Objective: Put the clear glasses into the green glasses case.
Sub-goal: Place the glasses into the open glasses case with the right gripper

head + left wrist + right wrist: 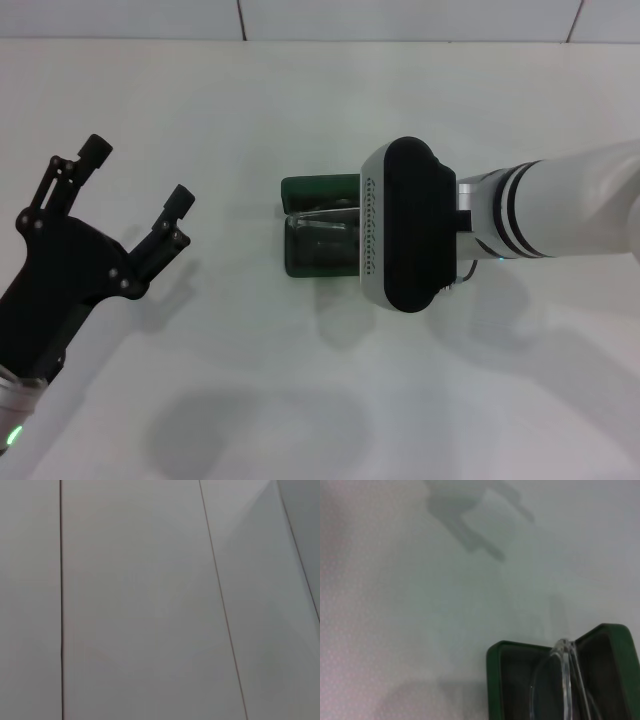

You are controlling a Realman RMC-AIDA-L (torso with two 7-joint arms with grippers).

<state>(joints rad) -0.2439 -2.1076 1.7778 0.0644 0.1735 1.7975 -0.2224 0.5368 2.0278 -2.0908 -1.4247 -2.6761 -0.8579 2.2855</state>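
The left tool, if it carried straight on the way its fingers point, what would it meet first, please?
Probably nothing: the left tool points up-right, passing to the left of the green glasses case. Only bare table shows; height is unclear.

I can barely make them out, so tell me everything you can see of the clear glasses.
The clear glasses look like fully transparent plastic, with a curved lens and a thicker clear edge running across the middle. They sit in the open green glasses case, over its dark lining, seemingly along the fold between its two halves. The head view shows only their pale outline, the rest hidden under the right arm. Whether anything grips them cannot be seen.
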